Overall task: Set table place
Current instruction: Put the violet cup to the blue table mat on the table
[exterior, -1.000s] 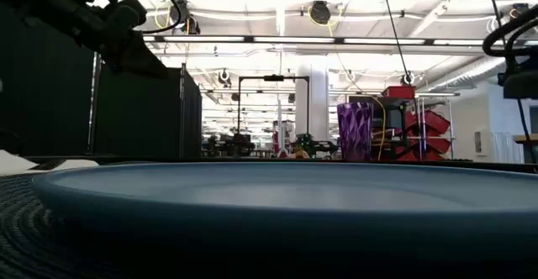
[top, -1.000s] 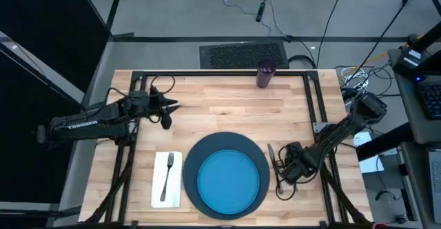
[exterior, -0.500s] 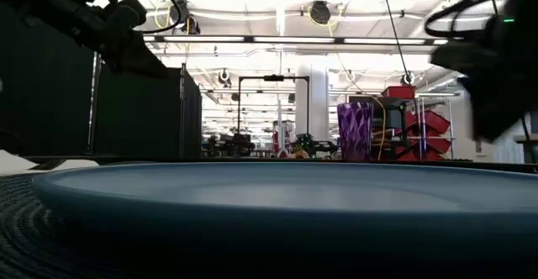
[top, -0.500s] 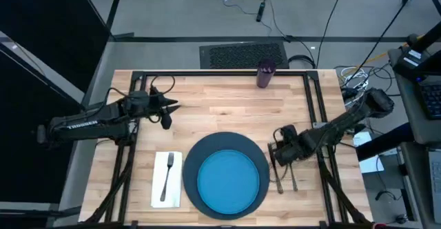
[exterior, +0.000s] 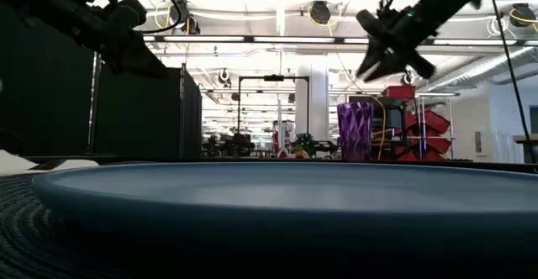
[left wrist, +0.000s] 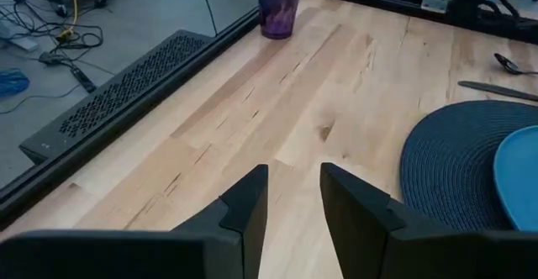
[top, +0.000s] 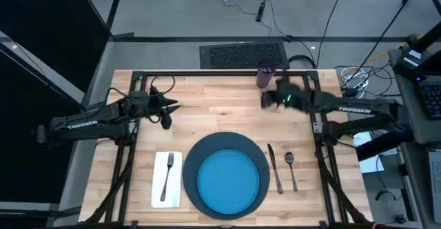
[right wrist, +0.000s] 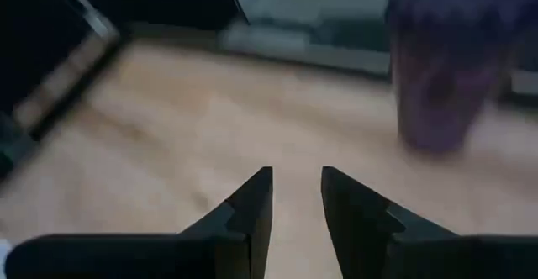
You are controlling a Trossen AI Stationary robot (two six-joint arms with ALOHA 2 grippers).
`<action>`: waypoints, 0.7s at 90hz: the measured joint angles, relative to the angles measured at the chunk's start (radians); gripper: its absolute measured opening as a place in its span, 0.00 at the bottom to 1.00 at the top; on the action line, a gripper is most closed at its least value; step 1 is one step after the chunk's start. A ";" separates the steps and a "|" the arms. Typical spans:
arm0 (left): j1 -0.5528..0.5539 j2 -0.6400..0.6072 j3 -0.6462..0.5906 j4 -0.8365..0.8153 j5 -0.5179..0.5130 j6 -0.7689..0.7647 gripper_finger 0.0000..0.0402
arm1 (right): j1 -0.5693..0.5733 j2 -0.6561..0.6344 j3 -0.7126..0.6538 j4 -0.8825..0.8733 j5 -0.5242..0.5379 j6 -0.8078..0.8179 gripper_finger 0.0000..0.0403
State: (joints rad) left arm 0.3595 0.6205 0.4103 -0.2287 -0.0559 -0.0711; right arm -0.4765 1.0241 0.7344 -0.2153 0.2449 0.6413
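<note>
The right arm, lettered TROSSEN, reaches from the counter's right edge toward its far edge, its end effector empty with fingers slightly parted, just beside the purple cup standing at the far edge. The left arm, also lettered TROSSEN, extends from the left edge, its end effector empty, fingers slightly parted. At the near edge lie the napkin carrying the fork, the navy disc with the blue plate, then knife and spoon
</note>
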 joint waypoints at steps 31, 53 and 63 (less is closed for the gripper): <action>0.000 0.000 0.000 -0.025 -0.007 0.009 0.24 | -0.445 0.149 0.160 -0.043 -0.468 -0.113 0.42; 0.000 0.000 0.000 -0.025 -0.008 0.009 0.24 | -0.524 0.344 0.401 -0.304 -0.506 -0.244 0.60; 0.000 0.000 0.000 -0.025 -0.009 0.009 0.24 | -0.529 0.420 0.535 -0.417 -0.447 -0.300 0.63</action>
State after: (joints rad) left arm 0.3595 0.6207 0.4103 -0.2539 -0.0647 -0.0626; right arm -1.0050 1.4440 1.2695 -0.6328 -0.2018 0.3413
